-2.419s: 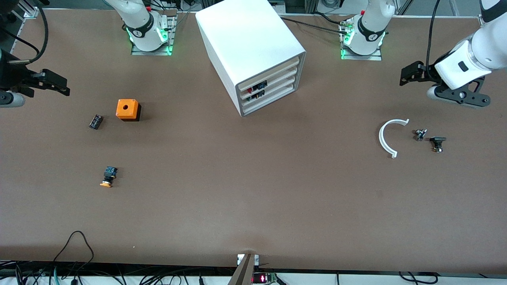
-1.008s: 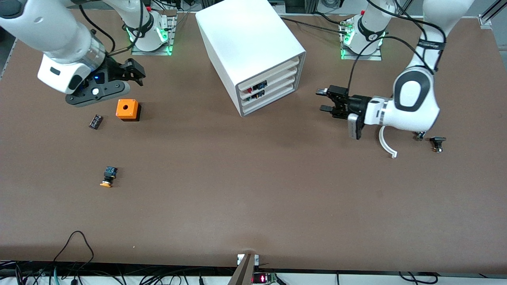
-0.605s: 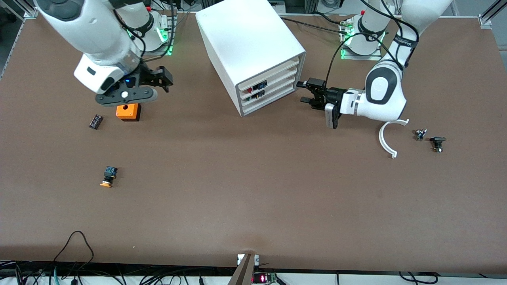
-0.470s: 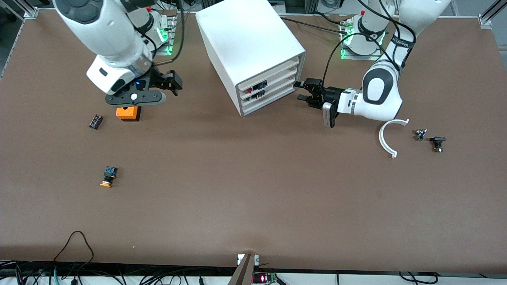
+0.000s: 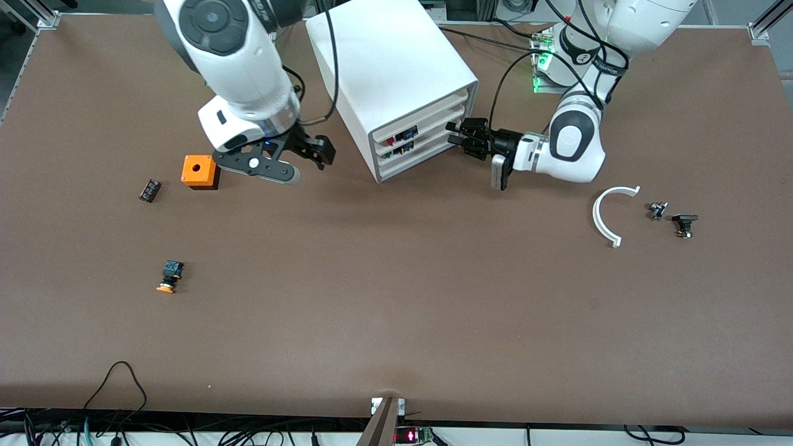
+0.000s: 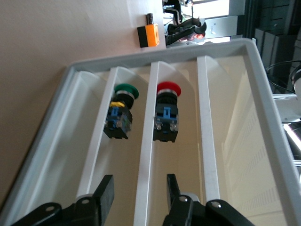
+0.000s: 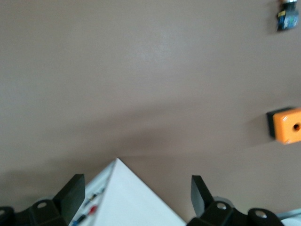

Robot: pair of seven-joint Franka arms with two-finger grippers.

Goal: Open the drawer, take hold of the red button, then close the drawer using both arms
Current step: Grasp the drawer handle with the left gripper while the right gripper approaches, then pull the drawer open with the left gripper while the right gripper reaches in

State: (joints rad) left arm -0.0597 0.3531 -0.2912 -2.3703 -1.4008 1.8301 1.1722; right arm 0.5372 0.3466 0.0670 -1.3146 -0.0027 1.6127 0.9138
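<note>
**Claws at the cabinet**

The left claw [image 5: 456, 132], fingers spread, is held at the drawer [image 6: 146, 155] fronts, where the button [image 6: 167, 113] is seen. The right claw [image 5: 322, 150], also spread, is held above the surface [image 5: 396, 297] beside the cabinet [image 5: 390, 68].

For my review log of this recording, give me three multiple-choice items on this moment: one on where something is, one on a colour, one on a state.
1. Where is the left gripper?
A. at the cabinet's drawer fronts
B. over the orange cube
C. over the white curved piece

2. What cap colour has the button beside the red-capped one in the drawers?
A. blue
B. green
C. white

3. How are the drawers?
A. one pulled fully out
B. all in
C. one removed

Key: 1 A, the left gripper reaches the cabinet front. 2 B, the left wrist view shows a green-capped button next to the button. 3 B, no drawer front sticks out.
</note>
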